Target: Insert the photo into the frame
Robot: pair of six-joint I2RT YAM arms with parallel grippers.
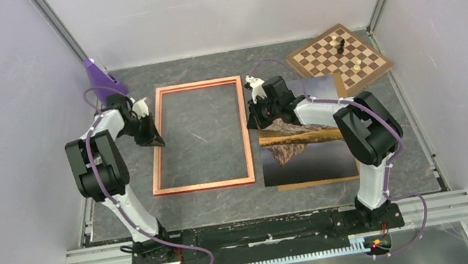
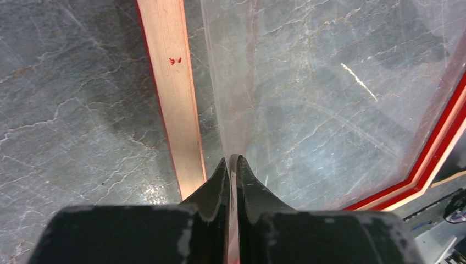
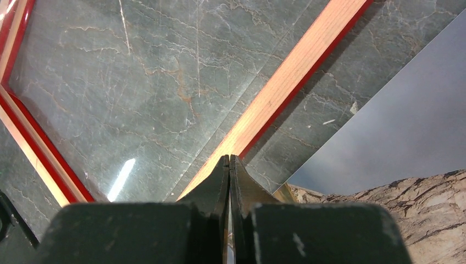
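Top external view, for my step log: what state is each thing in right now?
frame: lying flat, no photo in it.
clear pane: lying inside the frame.
photo: face up on the backing board, right of the frame.
backing board: flat, under the photo.
left pincer: nearly closed by the frame's left rail; whether it grips the pane is unclear.
right pincer: shut, nothing visibly held.
chessboard: flat, chess pieces on it.

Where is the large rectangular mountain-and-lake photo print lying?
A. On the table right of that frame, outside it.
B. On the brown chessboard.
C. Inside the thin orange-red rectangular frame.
A: the photo lies face up to the right of the frame, not within its opening.
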